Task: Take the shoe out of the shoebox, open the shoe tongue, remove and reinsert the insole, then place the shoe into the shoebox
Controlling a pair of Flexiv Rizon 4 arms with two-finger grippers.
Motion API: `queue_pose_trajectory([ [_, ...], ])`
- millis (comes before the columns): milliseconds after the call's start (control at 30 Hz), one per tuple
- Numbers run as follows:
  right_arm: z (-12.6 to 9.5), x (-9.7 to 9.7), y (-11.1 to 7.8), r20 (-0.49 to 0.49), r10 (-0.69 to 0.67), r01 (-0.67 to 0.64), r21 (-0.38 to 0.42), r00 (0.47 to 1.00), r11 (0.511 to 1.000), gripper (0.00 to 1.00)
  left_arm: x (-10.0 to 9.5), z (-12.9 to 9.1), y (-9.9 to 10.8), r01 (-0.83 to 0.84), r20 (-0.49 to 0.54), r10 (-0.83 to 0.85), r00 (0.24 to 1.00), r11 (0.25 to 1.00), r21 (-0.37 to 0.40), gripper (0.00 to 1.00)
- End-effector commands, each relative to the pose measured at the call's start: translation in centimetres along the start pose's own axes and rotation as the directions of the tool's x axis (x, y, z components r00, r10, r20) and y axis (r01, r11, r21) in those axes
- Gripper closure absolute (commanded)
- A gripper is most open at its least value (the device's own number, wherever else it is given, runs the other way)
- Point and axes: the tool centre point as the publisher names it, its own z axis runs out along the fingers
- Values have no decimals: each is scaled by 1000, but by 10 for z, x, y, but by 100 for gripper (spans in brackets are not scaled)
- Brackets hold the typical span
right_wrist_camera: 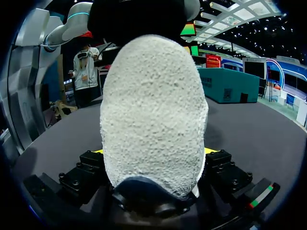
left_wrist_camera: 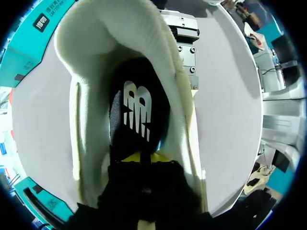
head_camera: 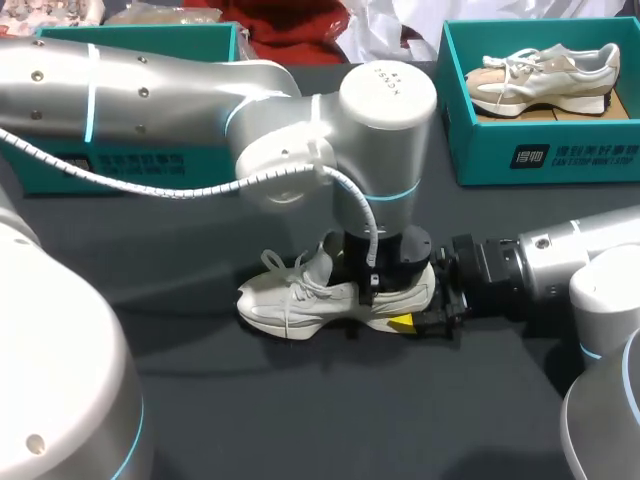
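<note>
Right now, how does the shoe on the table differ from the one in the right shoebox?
Place: the table shoe sits on the table; the boxed shoe lies in the teal shoebox.
Handling: the right gripper has its jaws shut on the table shoe's heel and the left gripper is down in its opening; the boxed shoe is untouched.
Colour: the table shoe is off-white; the boxed shoe has tan panels.
Both are laced sneakers.

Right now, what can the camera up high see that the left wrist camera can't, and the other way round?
Only the head view shows the whole white shoe from outside, laces and all, and a second shoe lying in the teal shoebox. Only the left wrist view looks down inside the shoe at its dark insole. Both show the shoe and the right gripper at its heel.
</note>
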Motion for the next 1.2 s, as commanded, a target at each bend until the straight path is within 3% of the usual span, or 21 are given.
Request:
queue_pose_trajectory([
  [33, 1, 1, 0, 0, 1, -1, 5, 1000, 1000, 100, -14, 5, 12, -11, -51, 14, 999, 998, 54, 100],
  [433, 1, 1, 0, 0, 1, -1, 5, 1000, 1000, 100, -5, -31, 23, -55, -194, 101, 976, 972, 227, 100],
  [867, 1, 1, 0, 0, 1, -1, 5, 1000, 1000, 100, 3, -49, 26, -63, -216, 142, 966, 940, 335, 100],
  [1200, 1, 1, 0, 0, 1, -1, 5, 1000, 1000, 100, -7, -59, 35, -25, -240, 134, 961, 912, 409, 100],
])
